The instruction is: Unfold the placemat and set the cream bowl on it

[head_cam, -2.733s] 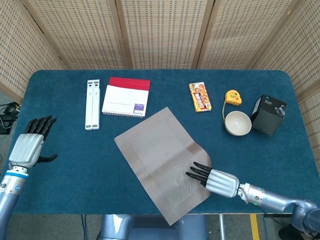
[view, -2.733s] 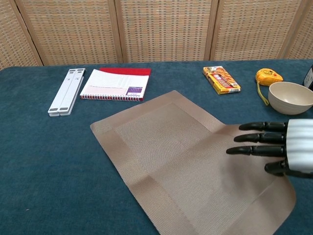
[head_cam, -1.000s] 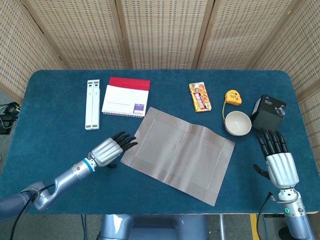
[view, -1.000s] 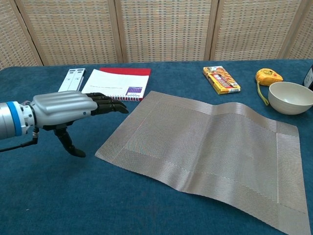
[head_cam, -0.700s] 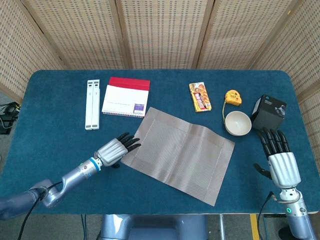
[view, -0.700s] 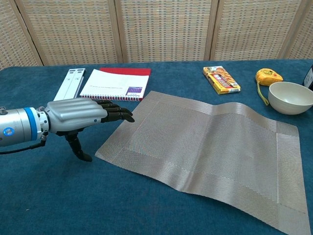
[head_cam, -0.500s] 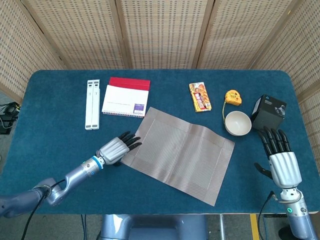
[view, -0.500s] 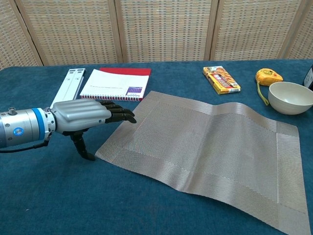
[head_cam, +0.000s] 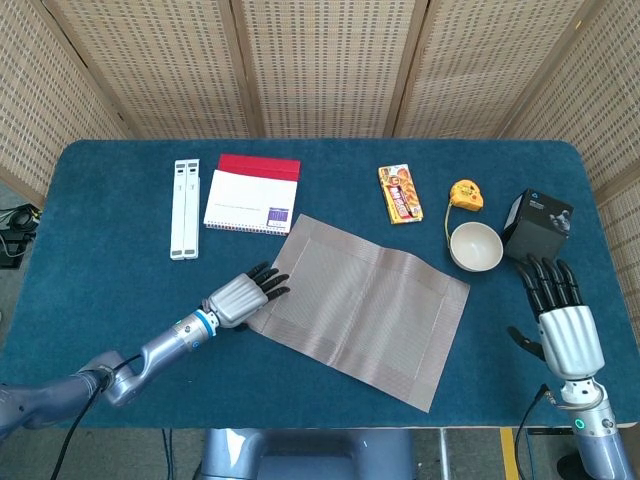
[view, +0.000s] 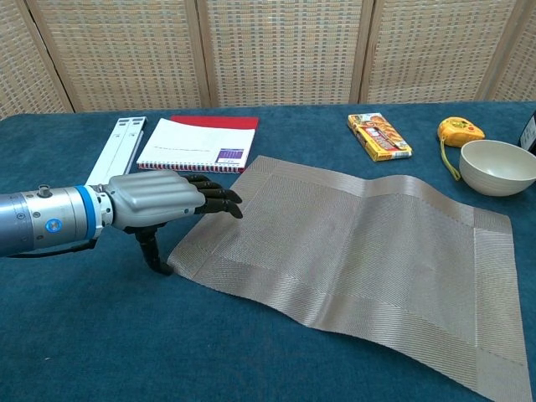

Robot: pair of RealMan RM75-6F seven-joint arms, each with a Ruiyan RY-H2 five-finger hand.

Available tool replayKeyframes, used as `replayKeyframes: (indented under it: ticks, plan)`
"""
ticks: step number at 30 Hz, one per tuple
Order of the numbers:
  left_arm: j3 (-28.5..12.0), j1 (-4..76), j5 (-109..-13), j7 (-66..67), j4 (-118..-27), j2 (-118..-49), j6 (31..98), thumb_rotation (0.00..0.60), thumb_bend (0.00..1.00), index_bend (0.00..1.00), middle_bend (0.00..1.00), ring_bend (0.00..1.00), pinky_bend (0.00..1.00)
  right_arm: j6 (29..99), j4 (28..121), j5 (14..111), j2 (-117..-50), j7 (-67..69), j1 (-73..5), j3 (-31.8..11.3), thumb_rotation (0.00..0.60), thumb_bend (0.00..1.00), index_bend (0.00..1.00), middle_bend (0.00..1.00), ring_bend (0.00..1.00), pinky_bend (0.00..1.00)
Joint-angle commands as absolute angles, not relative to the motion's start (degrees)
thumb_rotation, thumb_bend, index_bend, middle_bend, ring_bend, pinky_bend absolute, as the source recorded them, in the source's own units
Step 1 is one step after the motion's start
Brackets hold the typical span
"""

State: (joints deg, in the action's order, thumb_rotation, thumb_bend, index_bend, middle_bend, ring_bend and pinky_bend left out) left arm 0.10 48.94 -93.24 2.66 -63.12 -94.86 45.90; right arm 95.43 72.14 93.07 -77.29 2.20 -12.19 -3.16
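Note:
The brown woven placemat [head_cam: 365, 305] [view: 360, 260] lies unfolded and flat in the middle of the blue table, slightly rumpled. My left hand [head_cam: 240, 296] [view: 163, 205] is open, palm down, its fingers reaching over the placemat's left edge and its thumb down by the near-left corner. The cream bowl [head_cam: 475, 246] [view: 497, 167] stands upright and empty on the bare table, just beyond the placemat's right corner. My right hand [head_cam: 560, 322] is open, fingers spread and pointing away from me, near the table's right front edge; it holds nothing and is absent from the chest view.
A red-and-white notebook [head_cam: 252, 195] and a white folded stand [head_cam: 185, 208] lie at the back left. An orange snack packet [head_cam: 400, 193], a yellow tape measure [head_cam: 465, 194] and a black box [head_cam: 538, 229] sit near the bowl.
The placemat has been turned and spread out flat. My right hand left it and went to the right edge. My left hand has come in and slid right onto the mat's left edge.

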Motion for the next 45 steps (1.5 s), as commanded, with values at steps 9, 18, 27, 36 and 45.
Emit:
replayKeyframes:
  ticks: [9, 18, 27, 36, 45]
  plan:
    - [-0.70, 49.73, -91.91, 2.40, -63.11, -95.13, 46.53, 0.600, 0.46, 0.16, 0.00, 0.00, 0.00, 95.85, 72.62, 93.89, -77.05, 2.32, -11.83, -3.60, 0.600, 0.00, 0.00, 0.00, 0.00, 0.00]
    - [-1.34, 50.57, -91.20, 2.27, -63.03, -96.00, 47.32, 0.600, 0.48, 0.27, 0.00, 0.00, 0.00, 96.32, 73.17, 94.73, -76.72, 2.03, -11.47, -3.81, 0.600, 0.00, 0.02, 0.00, 0.00, 0.00]
    - [-1.23, 50.43, -91.46, 0.91, -61.32, -97.51, 49.76, 0.600, 0.48, 0.59, 0.00, 0.00, 0.00, 96.87, 73.52, 95.75, -76.58, 1.81, -11.19, -3.86, 0.600, 0.00, 0.03, 0.00, 0.00, 0.00]
    - [-0.17, 49.48, -92.86, -0.44, -59.56, -98.45, 53.44, 0.600, 0.48, 0.76, 0.00, 0.00, 0.00, 97.16, 73.86, 96.55, -76.52, 1.82, -10.98, -3.82, 0.600, 0.00, 0.03, 0.00, 0.00, 0.00]
    - [2.47, 45.57, -90.36, 7.51, -72.56, -91.34, 53.42, 0.600, 0.48, 0.77, 0.00, 0.00, 0.00, 97.74, 74.28, 97.28, -76.31, 1.88, -10.72, -3.89, 0.600, 0.00, 0.04, 0.00, 0.00, 0.00]
